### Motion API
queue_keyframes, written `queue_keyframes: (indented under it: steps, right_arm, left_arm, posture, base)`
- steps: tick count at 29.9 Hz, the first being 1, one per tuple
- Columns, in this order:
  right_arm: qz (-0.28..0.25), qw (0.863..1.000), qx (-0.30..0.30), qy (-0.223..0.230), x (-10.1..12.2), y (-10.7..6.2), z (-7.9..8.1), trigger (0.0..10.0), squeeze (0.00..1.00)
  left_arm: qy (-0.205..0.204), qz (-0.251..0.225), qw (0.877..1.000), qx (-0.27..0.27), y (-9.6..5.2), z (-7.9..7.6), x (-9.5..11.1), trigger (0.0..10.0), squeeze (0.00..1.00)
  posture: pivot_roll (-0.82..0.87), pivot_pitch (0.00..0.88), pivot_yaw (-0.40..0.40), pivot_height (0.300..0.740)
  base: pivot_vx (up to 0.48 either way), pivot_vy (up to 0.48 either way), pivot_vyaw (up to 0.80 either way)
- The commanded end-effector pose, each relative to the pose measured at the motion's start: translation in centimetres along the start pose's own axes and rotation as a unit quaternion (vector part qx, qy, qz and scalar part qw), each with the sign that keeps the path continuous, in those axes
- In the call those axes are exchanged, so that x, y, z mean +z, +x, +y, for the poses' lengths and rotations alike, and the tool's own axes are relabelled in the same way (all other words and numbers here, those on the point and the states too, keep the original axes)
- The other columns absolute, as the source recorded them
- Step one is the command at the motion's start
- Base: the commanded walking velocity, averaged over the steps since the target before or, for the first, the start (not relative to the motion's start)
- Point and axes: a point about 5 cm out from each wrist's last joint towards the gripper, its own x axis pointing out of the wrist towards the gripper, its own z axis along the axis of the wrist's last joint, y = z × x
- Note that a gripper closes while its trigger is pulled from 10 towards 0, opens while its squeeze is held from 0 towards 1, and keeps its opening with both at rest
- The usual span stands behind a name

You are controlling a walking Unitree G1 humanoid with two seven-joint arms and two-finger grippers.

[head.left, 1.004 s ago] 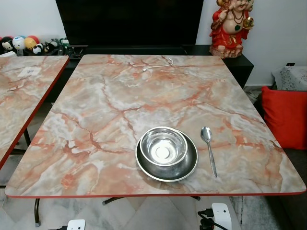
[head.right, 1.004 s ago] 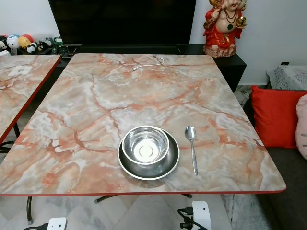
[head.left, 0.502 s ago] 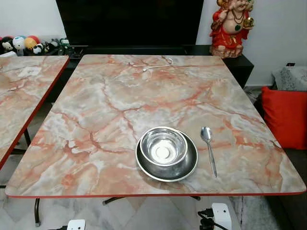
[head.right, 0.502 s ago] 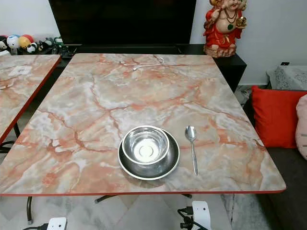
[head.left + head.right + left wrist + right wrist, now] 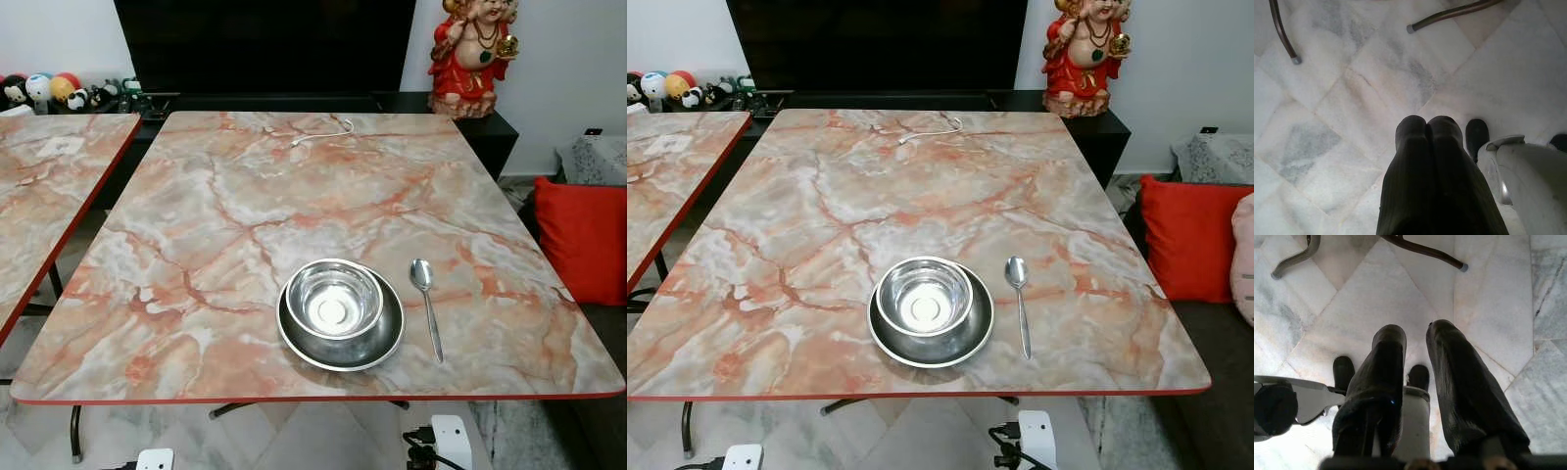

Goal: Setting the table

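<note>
Steel bowl (image 5: 333, 300) sits nested in a steel plate (image 5: 341, 341) near the front edge of the marble tabletop (image 5: 245, 215). Spoon (image 5: 426, 305) lies just right of the plate, apart from it, bowl end away from the robot. Both arms hang idle over the tiled floor (image 5: 1342, 98). Left gripper (image 5: 1426, 125): fingers pressed together, empty. Right gripper (image 5: 1415, 340): fingers slightly parted, holding nothing.
</note>
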Motion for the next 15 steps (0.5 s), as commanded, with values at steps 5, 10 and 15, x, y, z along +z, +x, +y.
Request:
queue_keyframes:
  steps: [5,10,15]
  right_arm:
    - [-0.008,1.0,0.004,0.003,0.46,0.1,0.16,10.0,0.0]
    - [-0.007,1.0,0.005,0.005,0.46,0.11,0.18,10.0,0.0]
    - [-0.006,1.0,0.005,0.004,0.48,0.13,0.22,10.0,0.0]
  left_arm:
    - [-0.008,0.024,1.0,0.004,-0.33,0.34,-1.25,10.0,0.0]
    - [-0.008,0.025,1.0,0.005,-0.33,0.4,-1.26,10.0,0.0]
    - [-0.009,0.025,1.0,0.007,-0.35,0.49,-1.28,10.0,0.0]
  posture:
    - [-0.02,0.0,0.007,0.74]
    - [-0.02,0.0,0.007,0.74]
    - [-0.01,0.0,0.008,0.74]
  base:
    - [0.0,0.392,0.28]
    - [0.0,0.406,0.0]
    - [-0.194,0.392,0.0]
